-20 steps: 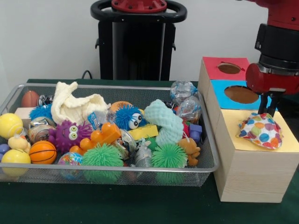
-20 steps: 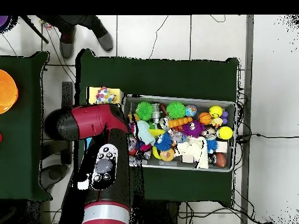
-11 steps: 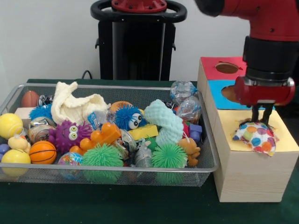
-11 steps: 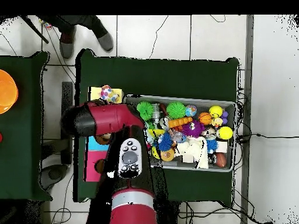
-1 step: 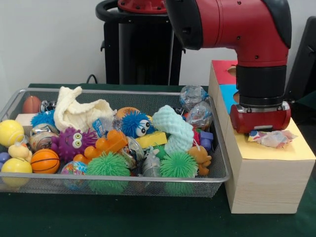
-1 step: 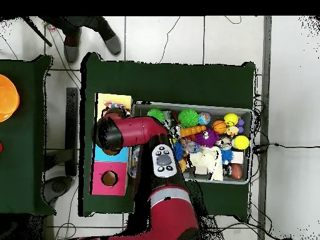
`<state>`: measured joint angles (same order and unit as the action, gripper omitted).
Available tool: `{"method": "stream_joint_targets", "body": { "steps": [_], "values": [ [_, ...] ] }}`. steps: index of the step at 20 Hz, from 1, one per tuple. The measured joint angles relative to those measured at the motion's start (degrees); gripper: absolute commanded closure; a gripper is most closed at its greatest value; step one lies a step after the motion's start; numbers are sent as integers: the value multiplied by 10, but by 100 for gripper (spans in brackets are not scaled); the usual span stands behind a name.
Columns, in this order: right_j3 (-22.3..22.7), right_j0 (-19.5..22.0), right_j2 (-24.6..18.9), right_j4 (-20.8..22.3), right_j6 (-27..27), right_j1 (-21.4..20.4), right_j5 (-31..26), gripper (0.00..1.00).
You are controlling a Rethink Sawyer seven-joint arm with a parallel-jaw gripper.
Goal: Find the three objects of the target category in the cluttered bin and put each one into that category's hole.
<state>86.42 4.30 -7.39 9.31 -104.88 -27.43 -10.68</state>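
Note:
A polka-dot cloth pouch (image 5: 272, 138) lies crumpled and flattened on the yellow end (image 5: 276, 150) of the wooden sorting box (image 5: 266, 182). My gripper (image 5: 262, 132) is pressed down right onto the pouch's left part, and the red wrist hides its tips. The yellow hole is covered by the wrist and the pouch. The wire bin (image 5: 123, 177) to the left holds a heap of toys, with a cream cloth (image 5: 79, 111) and a mint fuzzy piece (image 5: 173, 128) among them. From overhead, my arm (image 6: 134, 131) reaches across the bin's edge to the yellow end (image 6: 114, 100).
The box also has a blue section (image 5: 228, 94) and a red section (image 5: 222, 69); overhead, the red hole (image 6: 109, 178) shows. Spiky balls (image 5: 108, 165), a small basketball (image 5: 45, 161) and yellow balls (image 5: 11, 132) fill the bin. A person's shoes (image 6: 112, 44) stand beyond the table.
The arm swung left and came down. The pouch, bulging under the gripper a second ago, now lies squashed flat beneath the wrist on the yellow end.

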Motion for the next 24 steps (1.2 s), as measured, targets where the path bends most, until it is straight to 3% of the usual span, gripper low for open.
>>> {"method": "stream_joint_targets", "body": {
  "steps": [13, 24],
  "values": [
    [12, 24, -32, 45, 0, -10, 6, 100],
    [83, 37, -41, 65, 0, -76, 22, 100]
  ]
}}
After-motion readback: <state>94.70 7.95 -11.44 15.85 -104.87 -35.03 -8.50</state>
